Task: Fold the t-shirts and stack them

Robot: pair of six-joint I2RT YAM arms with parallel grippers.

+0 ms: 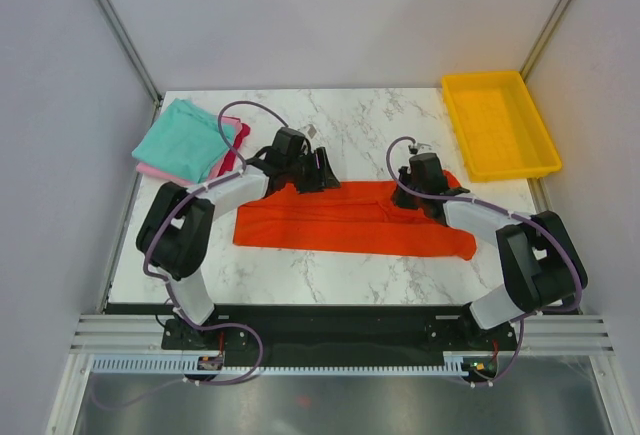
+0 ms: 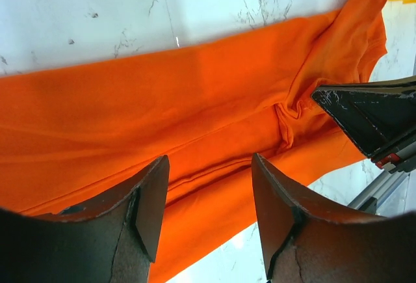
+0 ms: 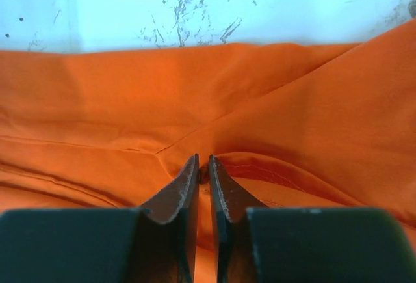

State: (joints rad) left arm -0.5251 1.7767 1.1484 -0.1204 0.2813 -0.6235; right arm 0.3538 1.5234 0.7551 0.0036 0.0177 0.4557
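Note:
The orange-red t-shirt (image 1: 350, 217) lies folded into a long band across the table's middle. My left gripper (image 1: 322, 170) is open just above the band's far edge, left of centre; in the left wrist view (image 2: 209, 185) the cloth (image 2: 162, 94) lies between and beyond its fingers. My right gripper (image 1: 412, 195) is shut on a fold of the orange-red shirt (image 3: 214, 101) near the band's right end, the fingertips (image 3: 203, 162) pinching cloth. The teal t-shirt (image 1: 185, 140) lies folded on the pink t-shirt (image 1: 232, 150) at the far left corner.
A yellow plastic tray (image 1: 498, 125) stands at the far right corner. The white marble table (image 1: 350, 120) is bounded by grey walls on three sides. The right gripper's finger (image 2: 370, 117) shows in the left wrist view at the right.

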